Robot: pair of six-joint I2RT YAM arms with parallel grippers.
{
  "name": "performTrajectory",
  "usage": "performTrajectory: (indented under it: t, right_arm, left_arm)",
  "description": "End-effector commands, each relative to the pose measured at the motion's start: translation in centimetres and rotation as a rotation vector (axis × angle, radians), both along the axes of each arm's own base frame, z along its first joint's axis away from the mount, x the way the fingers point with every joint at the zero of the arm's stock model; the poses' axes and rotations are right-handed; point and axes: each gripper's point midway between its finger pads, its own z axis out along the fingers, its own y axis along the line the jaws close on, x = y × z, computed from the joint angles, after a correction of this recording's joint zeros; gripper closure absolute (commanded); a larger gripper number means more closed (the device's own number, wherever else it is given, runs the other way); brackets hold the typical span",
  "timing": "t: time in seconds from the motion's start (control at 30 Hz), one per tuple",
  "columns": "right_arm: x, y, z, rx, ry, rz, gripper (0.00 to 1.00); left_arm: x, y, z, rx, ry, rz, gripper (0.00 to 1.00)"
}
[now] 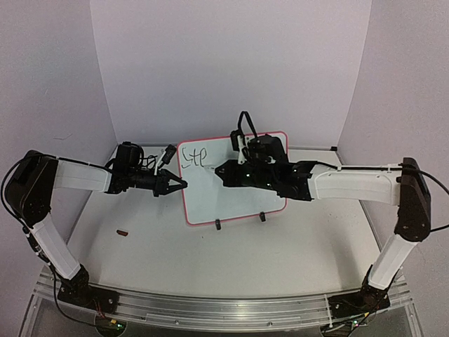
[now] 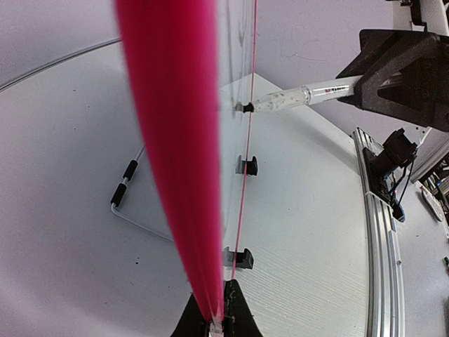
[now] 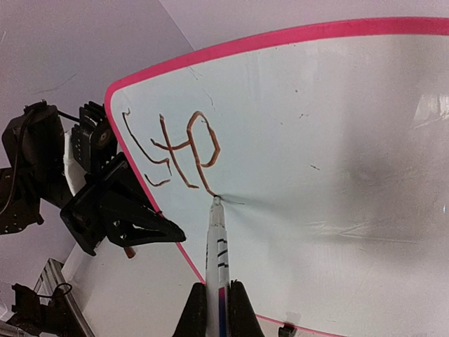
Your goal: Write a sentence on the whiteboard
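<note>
The whiteboard (image 1: 238, 189) stands tilted at mid table, pink-bordered, with two black clips (image 1: 217, 225) on its lower edge. My left gripper (image 1: 180, 184) is shut on its left edge; in the left wrist view the blurred pink edge (image 2: 175, 140) runs down between the jaws of that gripper (image 2: 217, 319). My right gripper (image 3: 218, 298) is shut on a white marker (image 3: 217, 239) whose tip touches the whiteboard (image 3: 337, 140). The sentence (image 3: 172, 151) is only its first letters, about "Step", at the upper left, also in the top view (image 1: 193, 158). The tip rests at the last letter's foot.
A small brown piece (image 1: 123, 232) lies on the table left of the board. A wire stand (image 2: 126, 189) props the board from behind. The right arm (image 1: 351, 184) reaches across in front of the board. The metal base rail (image 2: 379, 210) runs along the near edge.
</note>
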Motion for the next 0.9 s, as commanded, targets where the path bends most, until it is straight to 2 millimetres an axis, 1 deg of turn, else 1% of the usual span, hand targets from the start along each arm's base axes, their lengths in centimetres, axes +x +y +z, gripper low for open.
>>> performTrajectory:
  t: [0.0,0.17,0.27,0.37,0.5,0.7,0.87]
  right_arm:
    - [0.7,-1.7,2.8,0.013,-0.058,-0.069,1.0]
    - [0.2,-1.8,5.1,0.048,-0.097,-0.046,1.0]
    - [-0.2,-2.3,6.4,0.068,-0.12,-0.047,1.0]
    - [-0.2,-2.9,7.1,0.068,-0.14,-0.06,1.0]
    - [0.3,-3.0,6.9,0.068,-0.134,-0.061,1.0]
    - [0.5,-1.7,5.8,0.069,-0.102,-0.017,1.0]
    - [0.8,-1.5,5.5,0.069,-0.094,-0.016,1.0]
  left_arm:
    - [0.8,0.7,-1.4,0.076,-0.029,0.07,1.0]
    - [0.8,0.8,-1.4,0.077,-0.028,0.072,1.0]
    - [0.9,0.8,-1.4,0.078,-0.031,0.074,1.0]
    - [0.9,0.7,-1.5,0.08,-0.03,0.073,1.0]
    - [0.9,0.7,-1.7,0.082,-0.024,0.072,1.0]
    - [0.9,0.8,-1.6,0.082,-0.025,0.073,1.0]
    - [0.9,0.7,-1.7,0.082,-0.024,0.073,1.0]
